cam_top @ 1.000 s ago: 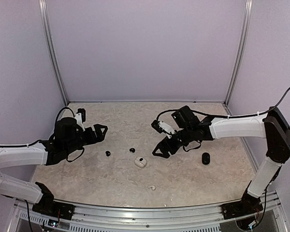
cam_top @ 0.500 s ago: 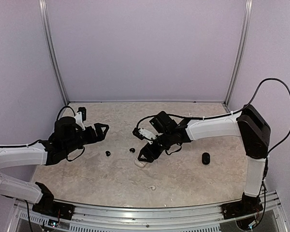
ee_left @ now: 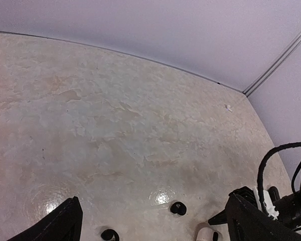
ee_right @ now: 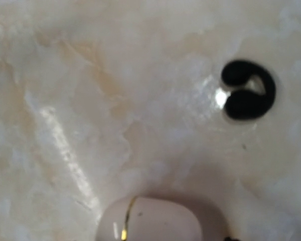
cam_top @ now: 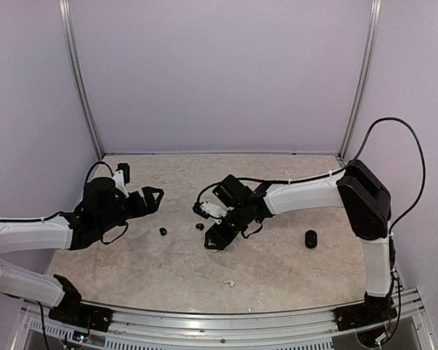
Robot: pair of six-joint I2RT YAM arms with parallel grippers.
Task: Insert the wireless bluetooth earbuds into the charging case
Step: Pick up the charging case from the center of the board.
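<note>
While earbud lies near case | long axis unclear

Plain pale lilac walls on three sides. Two aluminium posts stand in the back corners. Beige marble-pattern tabletop, glossy, with soft glare spots. Metal rail along the near edge. Light is even and diffuse.

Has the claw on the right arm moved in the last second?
Yes. The right claw swung left, away from the unmoved black case, and now sits over the white case.
</note>
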